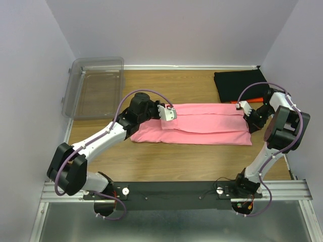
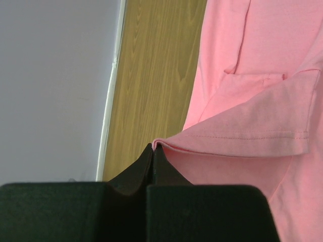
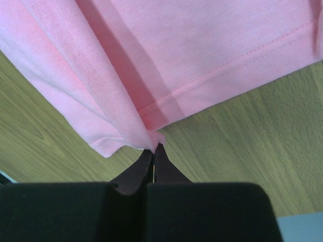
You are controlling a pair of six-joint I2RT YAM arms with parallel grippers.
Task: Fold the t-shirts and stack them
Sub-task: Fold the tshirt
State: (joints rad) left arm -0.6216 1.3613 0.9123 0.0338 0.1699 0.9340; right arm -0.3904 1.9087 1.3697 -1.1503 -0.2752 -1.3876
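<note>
A salmon-pink t-shirt [image 1: 202,123] lies spread sideways across the middle of the table, partly folded lengthwise. My left gripper [image 1: 169,115] is shut on its left end; the left wrist view shows the pinched hem fold of the pink t-shirt [image 2: 242,136] at my left gripper [image 2: 153,146]. My right gripper [image 1: 242,107] is shut on the shirt's right end; in the right wrist view the pink t-shirt [image 3: 166,60] hangs from my right gripper [image 3: 154,147]. A folded black t-shirt [image 1: 237,83] lies at the back right, with an orange one [image 1: 258,99] showing under it.
A clear plastic bin [image 1: 96,86] stands at the back left. Light walls enclose the wooden table [image 1: 176,161] on three sides. The arm bases sit on a black rail [image 1: 171,194] at the near edge.
</note>
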